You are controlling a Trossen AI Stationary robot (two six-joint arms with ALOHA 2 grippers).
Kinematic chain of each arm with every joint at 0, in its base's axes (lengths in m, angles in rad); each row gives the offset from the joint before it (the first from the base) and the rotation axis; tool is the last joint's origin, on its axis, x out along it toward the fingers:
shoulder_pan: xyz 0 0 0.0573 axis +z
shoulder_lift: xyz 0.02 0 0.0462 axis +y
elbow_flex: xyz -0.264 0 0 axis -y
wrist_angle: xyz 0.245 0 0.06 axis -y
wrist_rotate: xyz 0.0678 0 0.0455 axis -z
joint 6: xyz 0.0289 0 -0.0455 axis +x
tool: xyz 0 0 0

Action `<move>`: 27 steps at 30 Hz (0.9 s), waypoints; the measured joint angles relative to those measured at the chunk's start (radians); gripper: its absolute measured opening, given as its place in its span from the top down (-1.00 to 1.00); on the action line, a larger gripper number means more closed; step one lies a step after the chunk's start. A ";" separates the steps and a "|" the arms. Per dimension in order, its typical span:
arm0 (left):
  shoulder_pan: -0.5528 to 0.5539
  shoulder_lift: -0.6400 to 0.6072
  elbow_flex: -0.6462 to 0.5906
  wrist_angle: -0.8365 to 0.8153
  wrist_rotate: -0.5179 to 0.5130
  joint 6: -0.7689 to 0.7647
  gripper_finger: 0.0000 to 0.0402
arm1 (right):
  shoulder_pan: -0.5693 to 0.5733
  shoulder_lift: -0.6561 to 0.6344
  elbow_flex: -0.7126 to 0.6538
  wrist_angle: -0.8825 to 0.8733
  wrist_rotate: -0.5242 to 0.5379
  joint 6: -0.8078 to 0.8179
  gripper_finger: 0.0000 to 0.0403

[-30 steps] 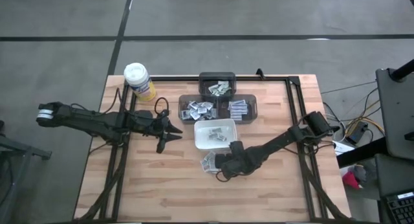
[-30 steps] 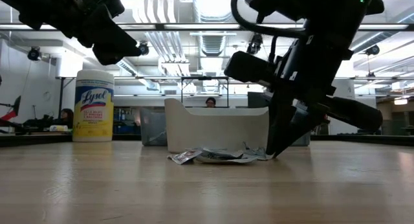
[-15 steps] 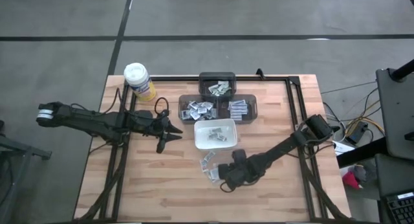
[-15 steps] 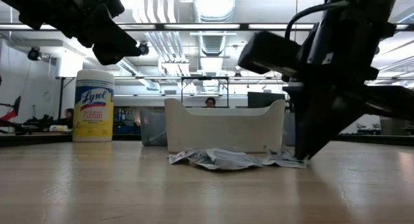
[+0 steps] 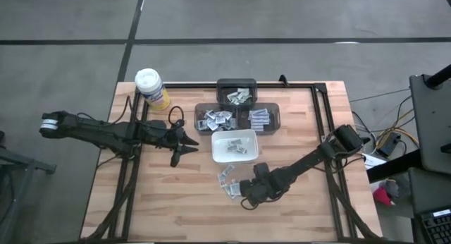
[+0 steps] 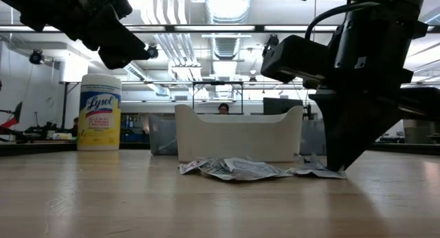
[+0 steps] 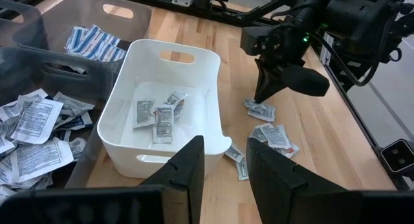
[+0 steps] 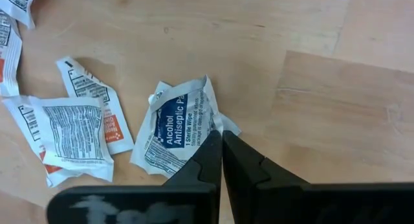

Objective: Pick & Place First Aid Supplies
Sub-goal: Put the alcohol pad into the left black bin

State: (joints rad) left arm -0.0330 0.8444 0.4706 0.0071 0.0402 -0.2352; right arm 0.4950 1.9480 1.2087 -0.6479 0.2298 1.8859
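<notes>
Alcohol wipe packet (image 8: 178,130) pinned against bench (image 8: 310,68) beside white dish (image 7: 194,62); right end effector (image 8: 222,145) closed, gripping nothing.

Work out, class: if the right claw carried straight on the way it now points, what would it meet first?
The shut right claw points down at the crumpled alcohol wipe packet, so it would probably meet that first, then the wooden table beneath.

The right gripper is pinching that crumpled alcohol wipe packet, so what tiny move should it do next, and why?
Probably lift straight up a little. The right gripper is shut on the edge of the alcohol wipe packet, which lies on the table among other packets. Raising it should clear those before carrying it to the white dish.
</notes>
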 joint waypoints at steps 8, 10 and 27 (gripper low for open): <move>0.000 0.000 0.000 0.000 0.001 -0.002 0.46 | 0.006 0.000 0.000 0.007 -0.023 -0.020 0.94; 0.000 0.000 0.000 0.000 0.001 -0.002 0.46 | 0.008 0.000 0.000 0.009 -0.050 -0.026 0.90; 0.000 0.000 0.000 0.000 0.001 -0.003 0.46 | 0.016 -0.018 0.014 -0.034 -0.093 -0.061 0.50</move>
State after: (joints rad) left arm -0.0330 0.8444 0.4706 0.0074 0.0410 -0.2382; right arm 0.5109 1.9301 1.2224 -0.6820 0.1372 1.8250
